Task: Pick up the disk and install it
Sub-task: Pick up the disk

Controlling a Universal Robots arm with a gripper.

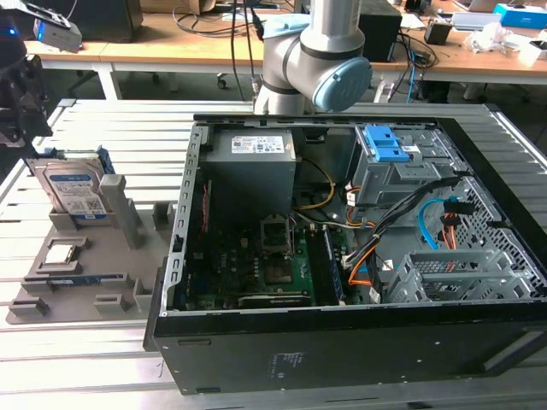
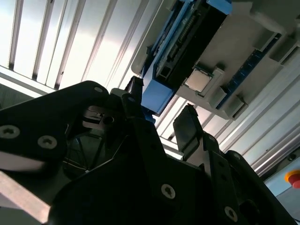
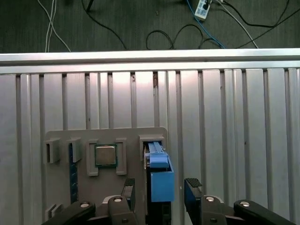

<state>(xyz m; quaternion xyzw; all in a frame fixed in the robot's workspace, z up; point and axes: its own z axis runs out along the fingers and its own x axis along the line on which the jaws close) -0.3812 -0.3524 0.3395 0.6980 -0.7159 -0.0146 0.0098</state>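
Exterior view: we see the disk [image 1: 75, 190] upright in a grey holder [image 1: 107, 256] on the ribbed metal desk [image 1: 111, 128], at nine o'clock from the open computer case [image 1: 342, 256], with wooden desks [image 1: 171, 51] behind. In both wrist views the tool [image 2: 161, 99] [image 3: 160, 186] is spread, its fingers [image 3: 192, 185] flanking the disk's blue frame.

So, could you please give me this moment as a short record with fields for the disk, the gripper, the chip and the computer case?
disk: stands on edge in the grey holder, not yet lifted
gripper: open, one finger on each side of the disk's blue end, with a gap on both sides
chip: lies flat in the holder, beside the disk
computer case: open, at the exterior view's right of the holder
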